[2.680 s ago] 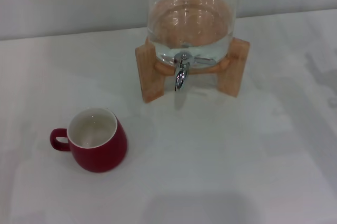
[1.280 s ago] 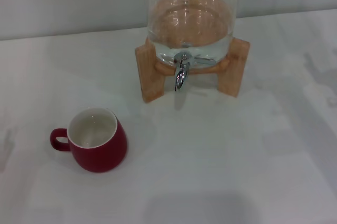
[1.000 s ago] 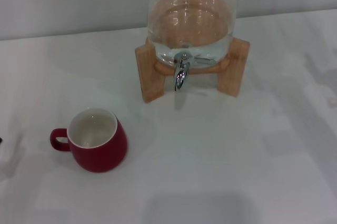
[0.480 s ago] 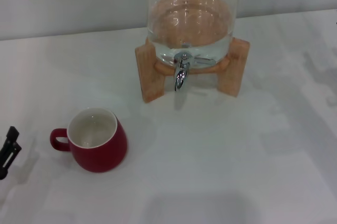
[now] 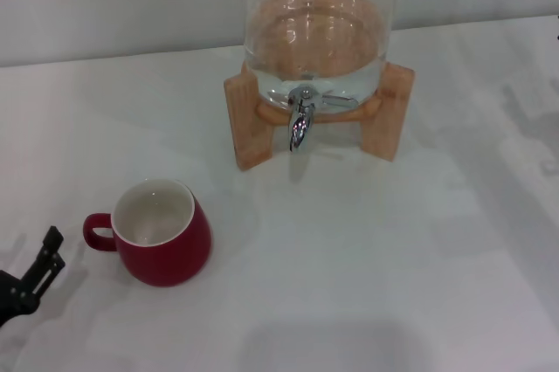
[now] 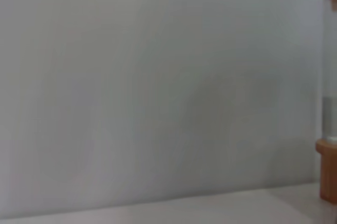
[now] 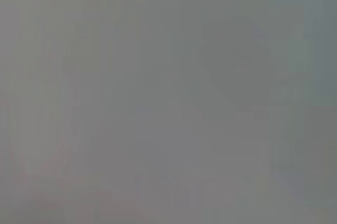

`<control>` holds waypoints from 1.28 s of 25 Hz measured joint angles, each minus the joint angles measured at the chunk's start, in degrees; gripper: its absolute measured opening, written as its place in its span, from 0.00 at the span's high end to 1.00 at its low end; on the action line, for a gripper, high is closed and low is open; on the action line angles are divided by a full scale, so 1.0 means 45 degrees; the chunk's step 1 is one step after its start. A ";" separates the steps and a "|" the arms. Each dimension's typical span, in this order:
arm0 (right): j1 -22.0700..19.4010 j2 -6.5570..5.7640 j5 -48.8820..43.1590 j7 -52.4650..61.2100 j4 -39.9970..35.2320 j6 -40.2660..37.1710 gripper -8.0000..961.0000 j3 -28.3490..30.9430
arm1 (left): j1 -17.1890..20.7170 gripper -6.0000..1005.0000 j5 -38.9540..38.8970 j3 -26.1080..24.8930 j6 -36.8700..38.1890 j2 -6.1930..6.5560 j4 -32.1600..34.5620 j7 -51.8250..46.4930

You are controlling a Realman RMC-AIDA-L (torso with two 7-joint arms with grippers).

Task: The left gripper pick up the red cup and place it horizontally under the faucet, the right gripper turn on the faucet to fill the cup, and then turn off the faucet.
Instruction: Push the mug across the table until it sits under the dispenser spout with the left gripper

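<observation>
Left end effector [image 5: 31,280] is mostly cut off at the frame edge, just one black finger showing, so can't tell its grip. Red cup [image 5: 162,232] sits upright on the worktop [image 5: 367,250] just to its right, not touching. Faucet [image 5: 300,121] is further off, beyond the cup. Right end effector isn't visible.

A staged test bench, by the look of it: bare white worktop [image 5: 367,285] against a blank grey wall [image 5: 122,1], just a red cup and a glass water dispenser [image 5: 316,27] on its wooden stand [image 5: 247,123], nothing homely around.

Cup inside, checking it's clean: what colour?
White inside the red cup, dark red outside; the head view shows it best.
</observation>
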 joint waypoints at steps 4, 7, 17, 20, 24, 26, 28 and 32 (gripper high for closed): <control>0.0001 0.0000 0.0000 0.0000 -0.0045 -0.0001 0.12 0.0001 | 0.0072 0.12 0.0002 0.0229 0.0052 -0.0026 -0.0014 0.0000; -0.0002 0.0000 0.0000 0.0000 -0.0051 -0.0001 0.12 0.0000 | 0.0112 0.12 0.0004 0.0310 0.0058 -0.0030 -0.0028 0.0000; -0.0047 0.0000 0.0000 0.0000 -0.0045 -0.0189 0.12 0.0000 | 0.0132 0.12 0.0000 0.0402 0.0436 -0.0024 -0.0004 0.0000; -0.0057 0.0000 0.0000 0.0000 -0.0011 -0.0299 0.12 0.0000 | 0.0118 0.12 0.0000 0.0500 0.0545 0.0005 -0.0008 0.0000; -0.0061 0.0000 0.0000 0.0000 0.0014 -0.0319 0.12 0.0000 | 0.0067 0.12 -0.0001 0.0713 0.0695 0.0046 -0.0053 0.0000; -0.0061 0.0000 0.0000 0.0000 0.0025 -0.0319 0.12 0.0000 | 0.0057 0.12 0.0000 0.0823 0.0770 0.0066 -0.0084 -0.0001; -0.0061 0.0000 0.0000 -0.0001 0.0031 -0.0319 0.12 0.0000 | 0.0048 0.12 -0.0001 0.0850 0.0838 0.0077 -0.0104 0.0000; -0.0062 0.0000 0.0000 -0.0001 0.0037 -0.0319 0.12 0.0000 | 0.0022 0.12 0.0000 0.0858 0.0889 0.0095 -0.0114 0.0000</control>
